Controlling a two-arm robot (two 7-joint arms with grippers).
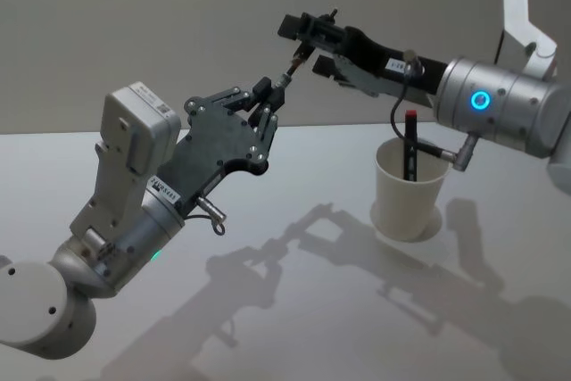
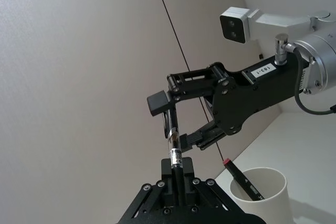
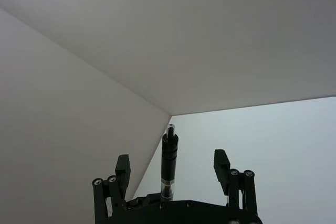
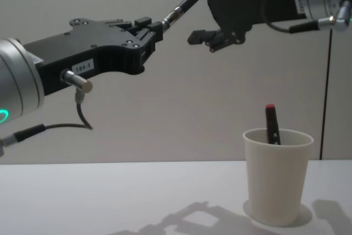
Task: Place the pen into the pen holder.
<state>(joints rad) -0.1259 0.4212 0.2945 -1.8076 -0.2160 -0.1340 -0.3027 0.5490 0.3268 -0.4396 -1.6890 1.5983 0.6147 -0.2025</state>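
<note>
Head view: the left gripper (image 1: 268, 103) clamps the pen (image 1: 287, 73) in mid-air, up and left of the pen holder (image 1: 409, 198), which has a red-capped pen (image 1: 411, 144) inside. Left wrist view: the right gripper (image 2: 173, 121) has its fingers wide apart around the pen's far end, apparently not touching it. Chest view: the pen hangs high up and to the left of the pen holder.

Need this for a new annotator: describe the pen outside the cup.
Above-left of the white paper cup, the left gripper and open right gripper face each other in mid-air. The pen spans them, clamped by the left: slim, silver-banded, unlike the cup's red-topped marker.
</note>
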